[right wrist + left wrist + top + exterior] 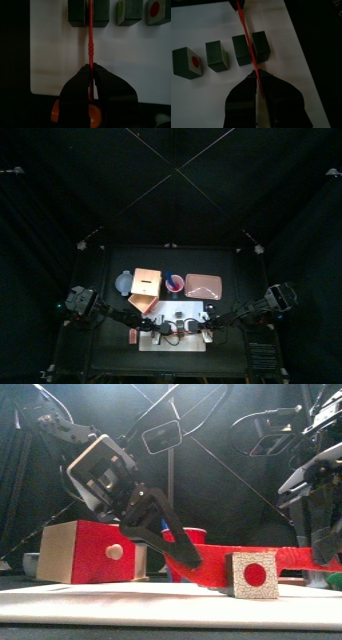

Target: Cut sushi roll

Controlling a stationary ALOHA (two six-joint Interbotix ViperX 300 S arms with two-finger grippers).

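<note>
Status: the last cut has gone through and the blade is still down in it.

The sushi roll point(216, 55) lies on the white board point(211, 25), already divided into four dark pieces in a row. The end slice point(188, 63) shows its red centre. Next to it is a second slice point(216, 55), with a clear gap on both sides. The long piece point(251, 48) is already split in two.

The thin red blade point(246, 35) stands in the gap between the last two pieces.

The left gripper point(256, 75) has its jaws closed on one end of the blade. The right gripper point(90, 67) has its jaws pinched tight on the other end. The blade spans between the two arms, and the front view shows it level just above the board.

Done: all four pieces separated. Left: by my reading, take the blade away from the four portions. Whether further cuts are wanted I cannot say.

Risk: the loose slices sit close to the blade line, and any sideways drag may shift them.
</note>
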